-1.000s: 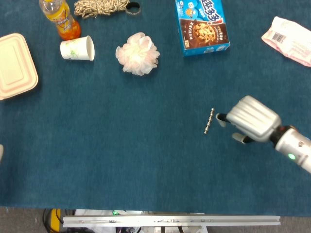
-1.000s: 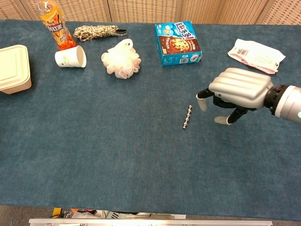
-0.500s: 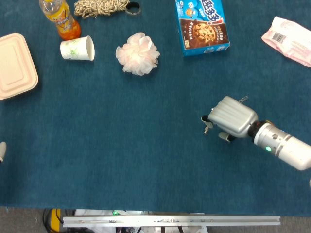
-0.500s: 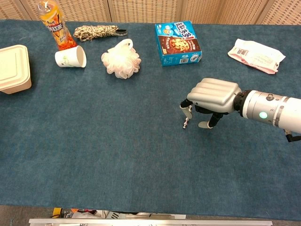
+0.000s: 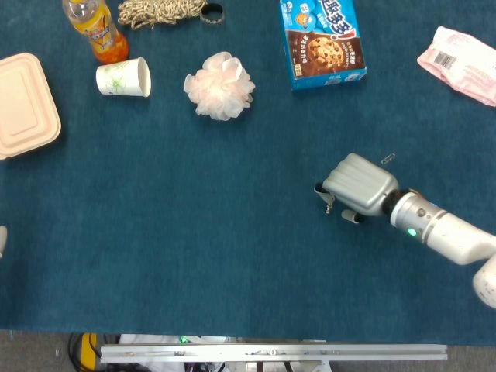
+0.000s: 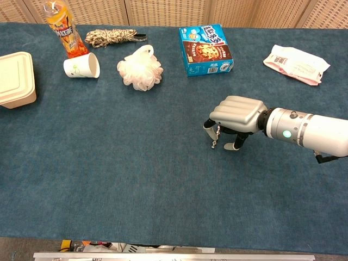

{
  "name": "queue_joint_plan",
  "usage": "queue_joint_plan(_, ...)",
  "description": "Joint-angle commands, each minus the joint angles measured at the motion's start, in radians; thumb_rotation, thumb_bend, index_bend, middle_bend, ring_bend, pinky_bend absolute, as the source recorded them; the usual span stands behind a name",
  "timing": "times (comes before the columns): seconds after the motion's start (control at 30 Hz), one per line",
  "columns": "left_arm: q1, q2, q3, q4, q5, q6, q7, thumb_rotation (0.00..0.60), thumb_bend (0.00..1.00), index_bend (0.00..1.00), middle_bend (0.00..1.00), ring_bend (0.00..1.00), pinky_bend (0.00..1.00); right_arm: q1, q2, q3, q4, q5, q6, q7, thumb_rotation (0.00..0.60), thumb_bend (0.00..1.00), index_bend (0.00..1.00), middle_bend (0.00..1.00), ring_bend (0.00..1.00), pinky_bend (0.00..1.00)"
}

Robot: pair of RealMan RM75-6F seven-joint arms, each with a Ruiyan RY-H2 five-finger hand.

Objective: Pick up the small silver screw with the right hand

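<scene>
The small silver screw (image 6: 215, 139) lies on the blue cloth right of centre, and only its lower part shows in the head view. My right hand (image 6: 235, 115) arches over it, palm down. Its thumb is on the screw's left and its curled fingers on the right, not yet pinching it. The screw's lower tip looks to be still on the cloth. In the head view the right hand (image 5: 358, 184) hides most of the screw. Only a grey sliver of my left hand (image 5: 1, 239) shows at the left edge.
A blue cookie box (image 6: 206, 50) and a pink packet (image 6: 296, 64) lie behind the hand. A white bath puff (image 6: 140, 73), paper cup (image 6: 81, 67), orange bottle (image 6: 62, 29), rope (image 6: 111, 37) and lunchbox (image 6: 15, 78) are at the back left. A paper clip (image 5: 387, 159) lies near the wrist.
My right hand slid left over the screw and lowered, and its fingers stayed about as open as before. The screw stayed slanted in the chest view.
</scene>
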Motion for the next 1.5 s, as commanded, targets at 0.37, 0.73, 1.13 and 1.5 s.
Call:
queue_joint_plan(0.37, 0.002, 0.001, -0.003, 0.015, -0.011, -0.003, -0.015, 0.6, 0.32, 0.03, 0.13, 0.13, 0.03, 0.034, -0.051, -0.013, 0.046, 0.039, -0.002, -0.004, 0.6, 0.23, 0.52, 0.97, 1.0, 1.0)
queue_joint_plan(0.73, 0.005, -0.002, -0.002, 0.029, -0.008, 0.0, -0.033, 0.6, 0.32, 0.03, 0.13, 0.13, 0.03, 0.046, -0.064, -0.029, 0.057, 0.07, 0.007, -0.015, 0.6, 0.23, 0.55, 0.97, 1.0, 1.0)
queue_joint_plan(1.13, 0.008, -0.006, -0.002, 0.043, -0.008, 0.004, -0.046, 0.6, 0.32, 0.03, 0.13, 0.13, 0.03, 0.055, -0.072, -0.04, 0.064, 0.099, 0.019, -0.024, 0.6, 0.29, 0.59, 0.97, 1.0, 1.0)
queue_joint_plan(1.5, 0.009, -0.009, -0.002, 0.049, -0.009, 0.002, -0.053, 0.6, 0.32, 0.03, 0.13, 0.13, 0.03, 0.015, -0.052, -0.038, 0.038, 0.113, 0.097, 0.028, 0.6, 0.34, 0.66, 0.99, 1.0, 1.0)
